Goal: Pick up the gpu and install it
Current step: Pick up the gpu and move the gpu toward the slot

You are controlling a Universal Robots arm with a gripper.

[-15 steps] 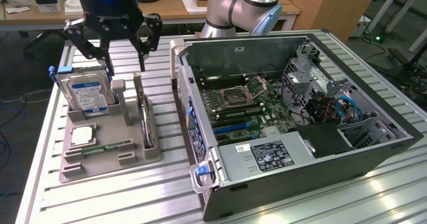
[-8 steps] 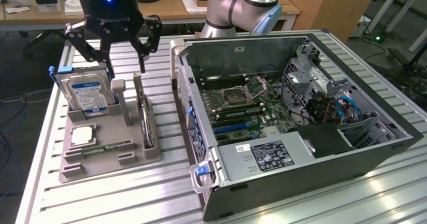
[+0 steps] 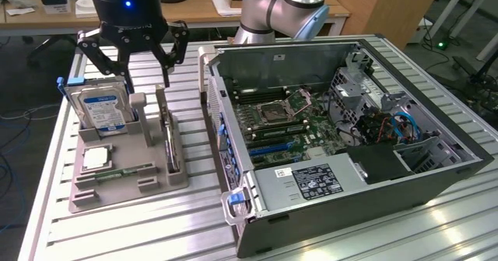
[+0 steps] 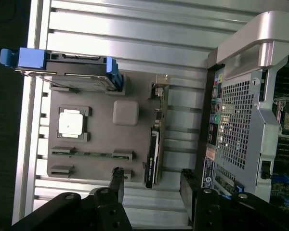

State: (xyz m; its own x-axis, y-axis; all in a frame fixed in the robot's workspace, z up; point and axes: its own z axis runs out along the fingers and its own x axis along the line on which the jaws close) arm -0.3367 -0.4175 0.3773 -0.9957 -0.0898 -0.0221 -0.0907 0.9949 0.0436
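hovering open, the tool (image 4: 152, 177) frames the gpu (image 4: 154, 156) edge-on in wrist view.

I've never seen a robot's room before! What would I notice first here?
Probably the big open computer case at the exterior view's right, its insides bare. Then the black gripper, open, hanging over a gray tray where the blue-labelled hard drive and the dark gpu stand on edge.

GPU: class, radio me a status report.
Gripper open, hovering over the grey holder. Gpu on edge in holder, untouched. Hard drive alongside, apart.
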